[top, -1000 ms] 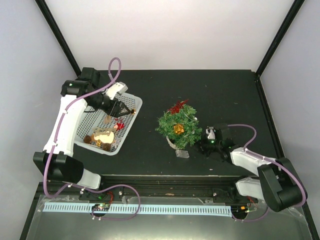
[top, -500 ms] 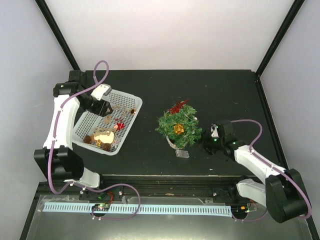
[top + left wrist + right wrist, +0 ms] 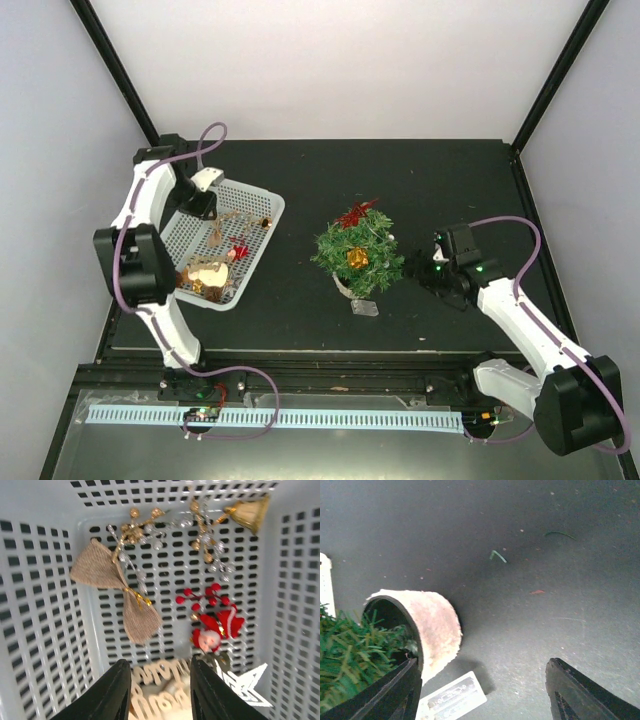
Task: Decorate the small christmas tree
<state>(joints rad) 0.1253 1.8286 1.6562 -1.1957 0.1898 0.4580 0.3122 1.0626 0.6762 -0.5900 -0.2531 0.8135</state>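
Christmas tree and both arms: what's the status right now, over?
Left tool open, empty, over the basket. Right tool open, empty, beside the tree. Tree carries red bow and gold ornament. Nothing blocking it.

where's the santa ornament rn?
In the white basket at the left of the top view; in the left wrist view the Santa ornament lies right of the burlap bow, just below the red berry sprig.

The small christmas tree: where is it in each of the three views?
Top external: small christmas tree right of centre.
Left wrist: not in it, only the white basket.
Right wrist: lower left corner, sprigs and pot.
Shared landmark: the white label beside the pot, in top and right wrist views.
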